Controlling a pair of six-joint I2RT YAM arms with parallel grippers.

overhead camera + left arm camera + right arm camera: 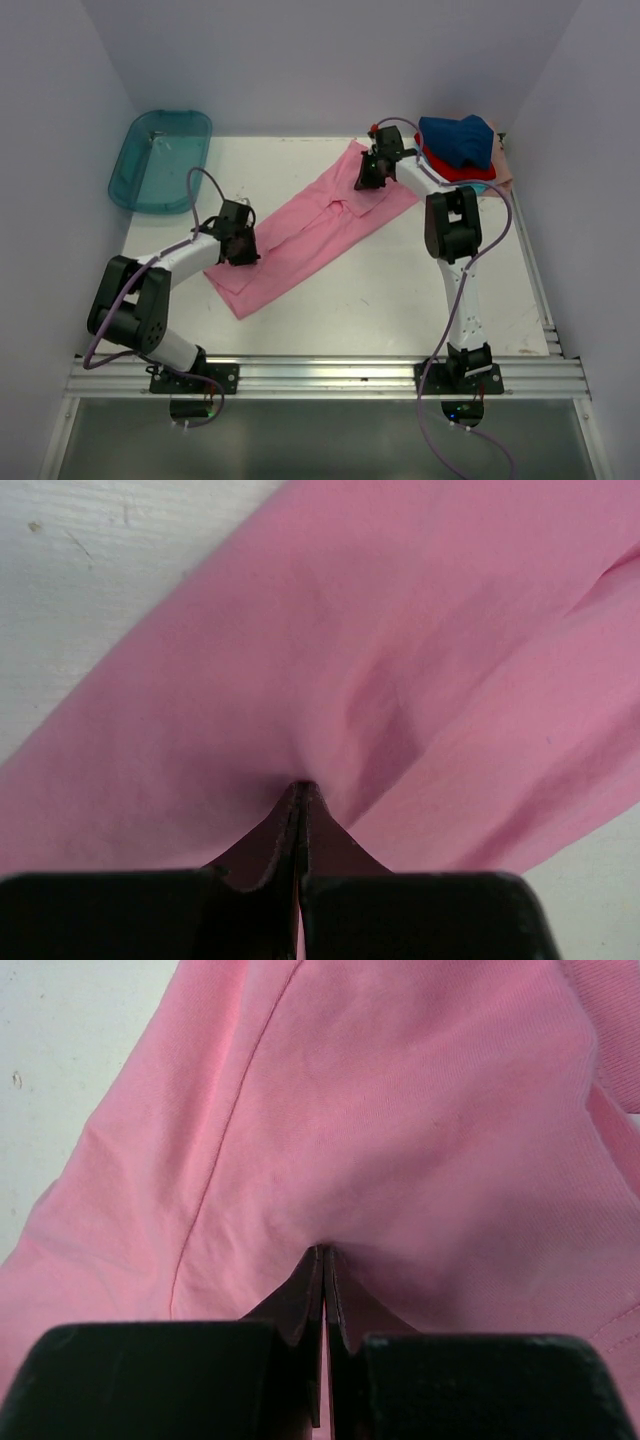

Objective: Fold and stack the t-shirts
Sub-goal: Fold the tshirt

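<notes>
A pink t-shirt [310,232] lies folded into a long strip, running diagonally from the table's near left to far right. My left gripper [243,256] is down on its lower left part. In the left wrist view the gripper [302,790] is shut, with the pink cloth [400,660] puckered into its tips. My right gripper [366,180] is on the strip's upper right end. Its wrist view shows the gripper [325,1252] shut, pinching the pink cloth [400,1110]. A stack of t-shirts [458,140] sits at the far right, navy on top of red.
A translucent teal tub [160,160] stands at the far left corner. The white table [400,290] is walled on the left, back and right. Teal and peach edges [500,175] peek out under the stack.
</notes>
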